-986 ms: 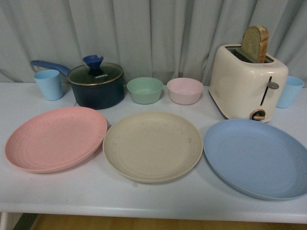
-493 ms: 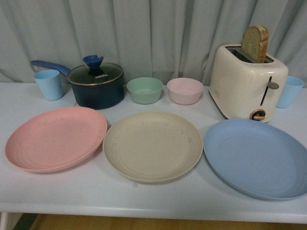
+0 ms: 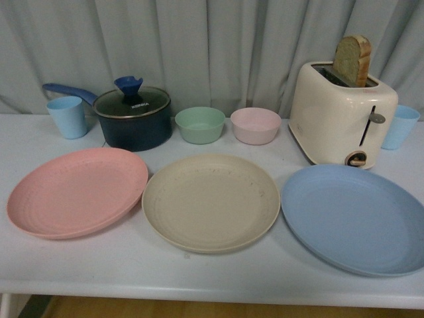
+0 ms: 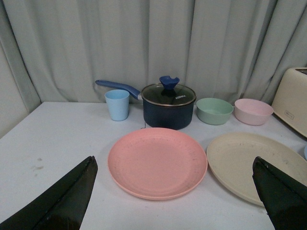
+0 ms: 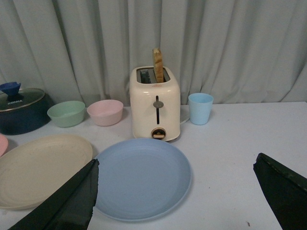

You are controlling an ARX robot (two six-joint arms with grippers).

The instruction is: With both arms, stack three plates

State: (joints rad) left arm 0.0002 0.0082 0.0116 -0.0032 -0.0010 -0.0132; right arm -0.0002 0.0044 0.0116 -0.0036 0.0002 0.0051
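Three plates lie side by side on the white table (image 3: 132,271): a pink plate (image 3: 78,191) at the left, a beige plate (image 3: 211,201) in the middle and a light blue plate (image 3: 354,217) at the right. None overlaps another. Neither arm shows in the front view. The left gripper (image 4: 175,191) is open and hangs back from the pink plate (image 4: 157,162), with the beige plate (image 4: 249,160) beside it. The right gripper (image 5: 176,194) is open, with the blue plate (image 5: 139,176) in front of it and nothing between its fingers.
Behind the plates stand a light blue cup (image 3: 67,116), a dark blue lidded pot (image 3: 132,118), a green bowl (image 3: 200,124), a pink bowl (image 3: 256,125), a cream toaster (image 3: 341,112) with a bread slice, and another blue cup (image 3: 399,126). A curtain hangs behind.
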